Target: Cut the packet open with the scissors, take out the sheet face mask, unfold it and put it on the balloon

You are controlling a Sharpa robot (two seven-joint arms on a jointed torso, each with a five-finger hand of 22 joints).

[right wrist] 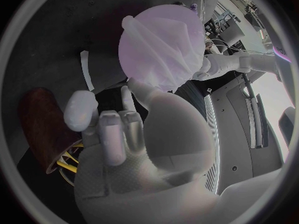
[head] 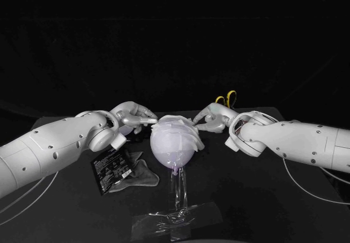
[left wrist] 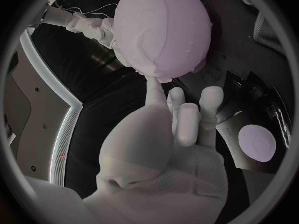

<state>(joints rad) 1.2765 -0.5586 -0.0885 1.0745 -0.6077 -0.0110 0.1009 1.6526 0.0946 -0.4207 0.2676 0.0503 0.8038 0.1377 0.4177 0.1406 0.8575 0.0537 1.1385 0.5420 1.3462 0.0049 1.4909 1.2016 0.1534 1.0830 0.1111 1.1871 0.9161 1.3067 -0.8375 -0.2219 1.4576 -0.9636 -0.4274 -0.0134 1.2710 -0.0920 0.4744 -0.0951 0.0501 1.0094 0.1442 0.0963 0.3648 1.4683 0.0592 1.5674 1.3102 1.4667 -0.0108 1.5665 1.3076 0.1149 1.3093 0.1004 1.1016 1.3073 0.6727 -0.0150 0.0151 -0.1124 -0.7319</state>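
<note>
A pale lilac balloon [head: 175, 149] stands on a clear stick at the table's middle. The white sheet mask [head: 175, 127] is draped over its top, also seen in the left wrist view [left wrist: 163, 32] and the right wrist view [right wrist: 161, 47]. My left hand [head: 133, 117] pinches the mask's left edge with its fingertips [left wrist: 155, 87], the other fingers curled. On the opposite side, my right hand [head: 211, 119] pinches the right edge with its fingertips [right wrist: 127, 95]. The black packet [head: 111, 169] lies flat at front left. The yellow-handled scissors [head: 227, 98] lie behind my right hand.
A clear taped base [head: 173, 218] holds the balloon's stick [head: 177, 190] near the table's front edge. A dark crumpled piece [head: 143, 172] lies beside the packet. The scissors' yellow handles [right wrist: 69, 162] lie behind my right hand.
</note>
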